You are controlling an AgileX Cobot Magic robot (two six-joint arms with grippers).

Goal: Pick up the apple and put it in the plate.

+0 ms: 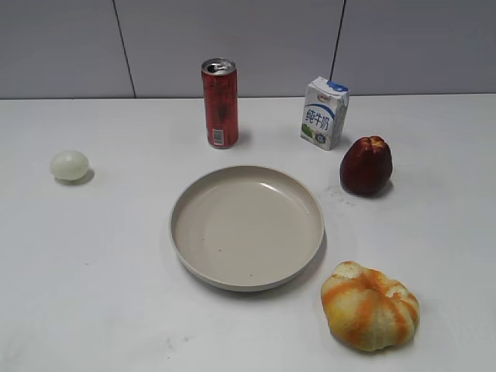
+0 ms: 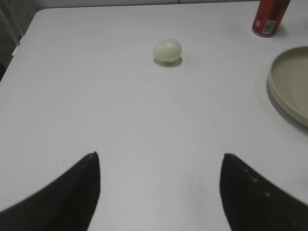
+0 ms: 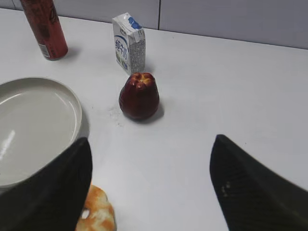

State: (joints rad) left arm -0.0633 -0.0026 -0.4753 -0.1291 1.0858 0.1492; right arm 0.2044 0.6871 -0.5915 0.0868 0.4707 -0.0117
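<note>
The dark red glossy apple (image 1: 366,165) stands upright on the white table, right of the plate and apart from it. It also shows in the right wrist view (image 3: 139,96), lobed yellowish top up. The beige plate (image 1: 246,226) lies empty at the table's middle; its rim shows in the right wrist view (image 3: 72,98) and the left wrist view (image 2: 284,86). My right gripper (image 3: 152,149) is open and empty, well short of the apple. My left gripper (image 2: 160,156) is open and empty over bare table. Neither gripper shows in the exterior view.
A red can (image 1: 220,103) stands behind the plate. A milk carton (image 1: 324,113) stands just behind the apple. An orange-and-white pumpkin-like fruit (image 1: 370,305) lies at the front right, under my right gripper's left finger. A pale egg-like ball (image 1: 69,165) lies at the left.
</note>
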